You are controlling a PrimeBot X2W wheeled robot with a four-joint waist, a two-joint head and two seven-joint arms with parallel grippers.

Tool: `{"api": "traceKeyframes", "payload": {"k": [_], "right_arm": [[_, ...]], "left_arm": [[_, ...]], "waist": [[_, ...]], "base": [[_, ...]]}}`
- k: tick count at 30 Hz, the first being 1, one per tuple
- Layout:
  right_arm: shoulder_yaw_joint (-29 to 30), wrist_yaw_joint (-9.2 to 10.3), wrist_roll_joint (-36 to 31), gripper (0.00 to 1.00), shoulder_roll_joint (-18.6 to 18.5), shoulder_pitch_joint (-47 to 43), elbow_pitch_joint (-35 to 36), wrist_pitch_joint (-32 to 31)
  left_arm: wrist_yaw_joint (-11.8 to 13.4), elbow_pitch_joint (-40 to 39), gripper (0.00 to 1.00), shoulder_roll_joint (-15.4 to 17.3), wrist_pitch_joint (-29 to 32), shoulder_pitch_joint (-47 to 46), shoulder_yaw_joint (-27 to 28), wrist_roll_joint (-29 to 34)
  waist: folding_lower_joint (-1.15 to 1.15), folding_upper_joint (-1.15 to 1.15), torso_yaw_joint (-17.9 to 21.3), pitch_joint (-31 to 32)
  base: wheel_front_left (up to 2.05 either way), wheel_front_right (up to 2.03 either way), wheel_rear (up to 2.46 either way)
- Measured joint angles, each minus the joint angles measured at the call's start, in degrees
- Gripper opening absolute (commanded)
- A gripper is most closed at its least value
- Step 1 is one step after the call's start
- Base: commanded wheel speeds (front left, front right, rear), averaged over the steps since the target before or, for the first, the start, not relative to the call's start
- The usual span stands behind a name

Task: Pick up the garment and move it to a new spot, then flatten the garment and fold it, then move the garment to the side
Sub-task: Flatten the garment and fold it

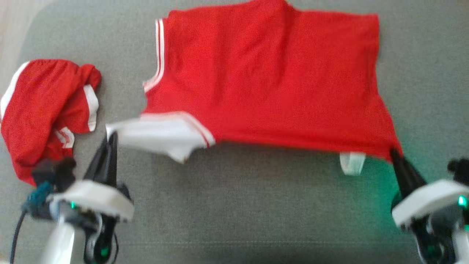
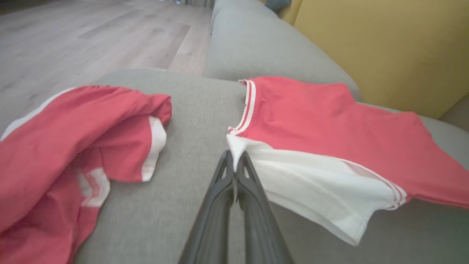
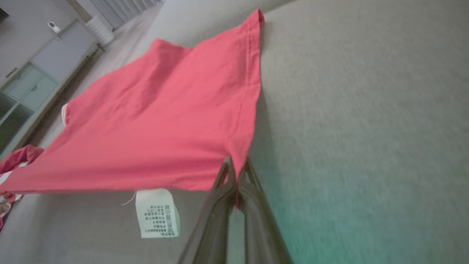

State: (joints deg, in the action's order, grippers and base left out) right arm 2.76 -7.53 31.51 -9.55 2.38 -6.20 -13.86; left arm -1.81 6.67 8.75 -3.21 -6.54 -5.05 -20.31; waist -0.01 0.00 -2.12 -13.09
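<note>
A red shirt (image 1: 263, 77) with white trim lies spread on the grey sofa cushion (image 1: 256, 205). My left gripper (image 1: 111, 135) is shut on the shirt's white sleeve corner (image 2: 234, 146), lifting it off the cushion. My right gripper (image 1: 394, 153) is shut on the red hem corner (image 3: 238, 161) at the near right. The near edge hangs raised between the two grippers, and a white care label (image 3: 157, 212) dangles under it. The far part of the shirt (image 3: 165, 106) rests flat.
A second red garment (image 1: 44, 110) with white stripes lies crumpled at the cushion's left end, close to my left gripper, also in the left wrist view (image 2: 73, 146). Wooden floor (image 2: 91, 33) lies beyond the sofa's left edge. A yellow cushion (image 2: 384, 47) backs the sofa.
</note>
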Motion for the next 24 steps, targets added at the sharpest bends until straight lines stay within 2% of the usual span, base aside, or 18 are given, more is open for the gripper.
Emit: {"api": "traceKeyframes", "payload": {"k": [5,7,11,17,24], "right_arm": [[5.5,0.00,-4.7,0.00,5.4,-9.0,11.0,-11.5],[7.6,0.00,-6.1,0.00,6.5,-11.8,15.5,-16.6],[9.1,0.00,-7.2,0.00,7.2,-14.7,19.1,-22.1],[10.5,0.00,-6.4,0.00,7.4,-17.4,20.7,-26.9],[11.0,0.00,-6.3,0.00,7.4,-17.0,20.5,-28.8]], "left_arm": [[2.3,-10.0,0.00,0.9,6.1,9.0,0.0,0.0],[3.4,-14.5,0.00,1.6,9.7,12.9,0.0,0.0],[4.4,-18.5,0.00,2.4,14.1,18.0,-0.1,-0.3],[5.0,-22.3,0.00,4.1,19.1,21.8,-0.2,-0.6],[4.8,-22.8,0.00,5.7,23.6,21.4,-0.1,-3.5]], "waist": [[0.00,0.00,0.1,1.7],[0.00,0.00,0.4,2.6],[0.00,0.00,0.7,3.8],[0.00,0.00,1.1,4.5],[0.00,0.00,1.4,3.0]], "base": [[0.00,0.00,0.00],[0.00,0.00,0.00],[0.00,0.00,0.00],[0.00,0.00,0.00],[0.00,0.00,0.00]]}}
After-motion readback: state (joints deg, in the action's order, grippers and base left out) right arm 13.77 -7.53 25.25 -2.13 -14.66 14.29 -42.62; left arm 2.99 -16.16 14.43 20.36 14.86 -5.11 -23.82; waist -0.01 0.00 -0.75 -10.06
